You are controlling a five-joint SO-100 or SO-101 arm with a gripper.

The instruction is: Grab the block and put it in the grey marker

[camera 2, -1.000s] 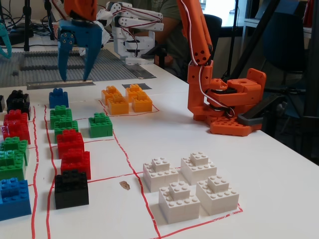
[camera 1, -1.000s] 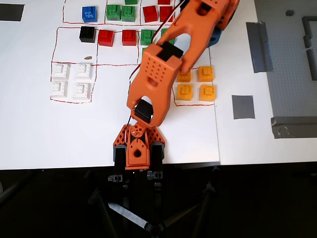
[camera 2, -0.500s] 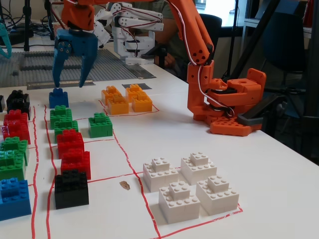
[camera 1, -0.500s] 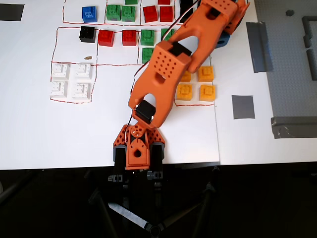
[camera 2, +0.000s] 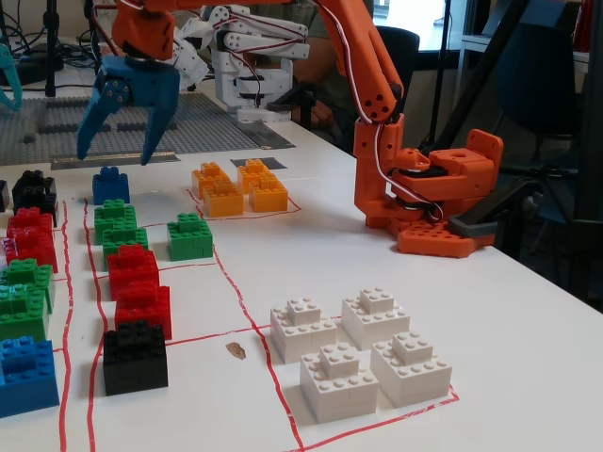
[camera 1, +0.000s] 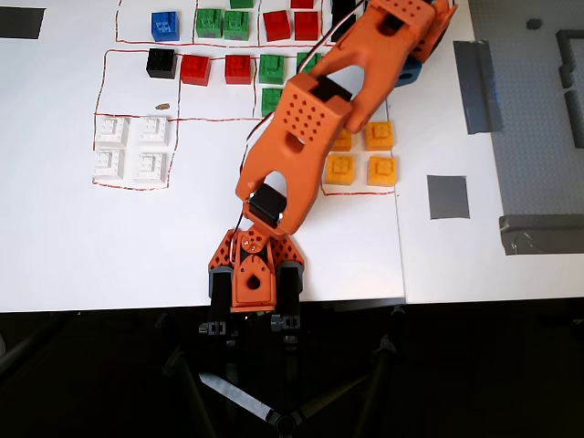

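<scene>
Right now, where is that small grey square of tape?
In the overhead view the grey square lies flat on the table's right side, just right of the yellow bricks and the red outline.

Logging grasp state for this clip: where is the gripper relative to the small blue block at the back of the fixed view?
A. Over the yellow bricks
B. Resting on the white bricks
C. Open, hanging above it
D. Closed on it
C: in the fixed view the gripper hangs open above the blue block, not touching it.

Glossy plastic block; grey marker seemingly matt tape.
</scene>
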